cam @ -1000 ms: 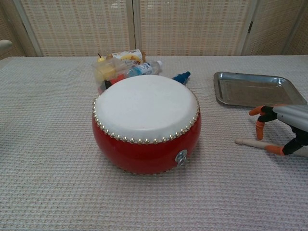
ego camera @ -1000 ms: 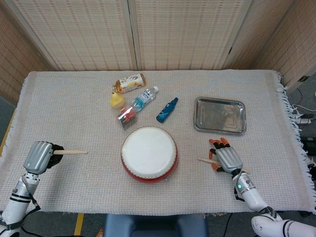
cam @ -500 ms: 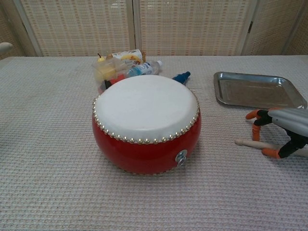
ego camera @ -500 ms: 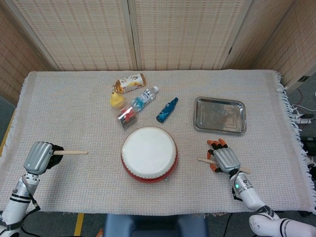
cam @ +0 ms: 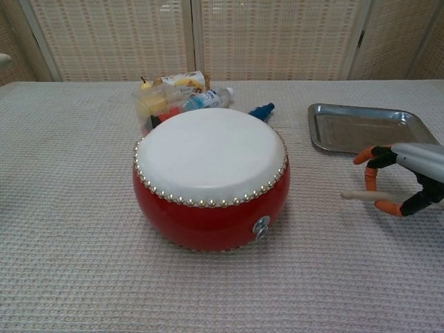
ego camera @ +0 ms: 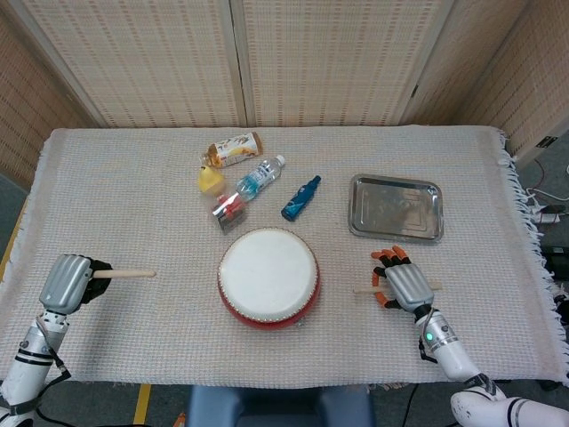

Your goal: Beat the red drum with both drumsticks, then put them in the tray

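The red drum (ego camera: 268, 277) stands upright near the middle of the tabletop's front edge, its white head facing up and a row of studs around the rim visible in the chest view (cam: 210, 177). The left hand (ego camera: 67, 281) sits near the front left corner of the tabletop, fingers closed around one drumstick (ego camera: 124, 274), whose free end points toward the drum and stops well short of it. The right hand (ego camera: 404, 285) is near the front edge to the right of the drum, its orange-tipped fingers (cam: 367, 155) curled around the second drumstick (cam: 361, 196); the chest view shows this stick roughly level, its tip extending toward the drum without touching it. Whether the stick is lifted clear of the cloth cannot be told. The metal tray (ego camera: 396, 206) lies toward the right side of the tabletop, just behind the right hand, with nothing in it. Behind the drum, toward the back edge, is a cluster of items: a blue bottle (ego camera: 300, 197), a clear water bottle (ego camera: 259, 178), a yellow-labelled bottle (ego camera: 233, 149), a small yellow object (ego camera: 210, 180) and a clear packet with red contents (ego camera: 228, 210). A woven cloth (ego camera: 124, 338) covers the tabletop.
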`<action>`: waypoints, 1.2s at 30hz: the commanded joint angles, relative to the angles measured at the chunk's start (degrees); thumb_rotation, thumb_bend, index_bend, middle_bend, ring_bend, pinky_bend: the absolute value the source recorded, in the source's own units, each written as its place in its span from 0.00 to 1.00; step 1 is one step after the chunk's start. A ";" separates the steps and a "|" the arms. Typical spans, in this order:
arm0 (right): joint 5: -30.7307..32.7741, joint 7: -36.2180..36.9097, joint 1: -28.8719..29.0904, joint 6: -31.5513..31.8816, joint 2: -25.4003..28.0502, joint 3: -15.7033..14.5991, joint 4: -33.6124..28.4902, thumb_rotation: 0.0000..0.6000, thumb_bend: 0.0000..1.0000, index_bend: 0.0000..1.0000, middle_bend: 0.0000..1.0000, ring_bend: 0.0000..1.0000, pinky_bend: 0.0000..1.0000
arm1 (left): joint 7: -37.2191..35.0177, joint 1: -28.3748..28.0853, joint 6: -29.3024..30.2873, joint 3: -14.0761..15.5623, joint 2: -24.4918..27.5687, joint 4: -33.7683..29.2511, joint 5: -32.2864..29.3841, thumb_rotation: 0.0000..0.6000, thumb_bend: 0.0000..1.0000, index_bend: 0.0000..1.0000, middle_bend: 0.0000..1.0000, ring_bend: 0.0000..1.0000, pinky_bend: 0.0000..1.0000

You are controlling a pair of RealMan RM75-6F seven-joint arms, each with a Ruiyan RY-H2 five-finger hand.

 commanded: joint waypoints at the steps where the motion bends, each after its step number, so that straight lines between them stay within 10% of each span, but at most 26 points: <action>1: -4.02 13.91 -1.12 3.07 3.80 1.08 -4.97 1.00 0.49 0.67 0.17 0.01 0.06 | -0.08 0.13 0.23 -0.10 0.23 -0.33 -0.04 1.00 0.86 1.00 1.00 1.00 1.00; 9: -10.75 56.14 -2.71 8.98 7.46 1.94 -3.73 1.00 0.49 0.66 0.22 0.09 0.10 | 0.33 0.63 0.70 0.01 1.18 -1.78 0.01 1.00 0.85 1.00 1.00 1.00 1.00; 18: -17.92 99.11 -1.63 11.31 6.10 -3.01 11.42 1.00 0.49 0.66 0.30 0.25 0.24 | 1.18 0.87 0.82 -0.05 2.00 -3.42 -0.01 1.00 0.85 1.00 1.00 1.00 1.00; 36: -20.92 128.60 1.68 12.35 -3.60 -8.77 34.63 1.00 0.49 0.58 0.34 0.29 0.32 | 2.12 1.12 0.62 0.03 2.52 -4.44 -0.04 1.00 0.85 1.00 1.00 1.00 1.00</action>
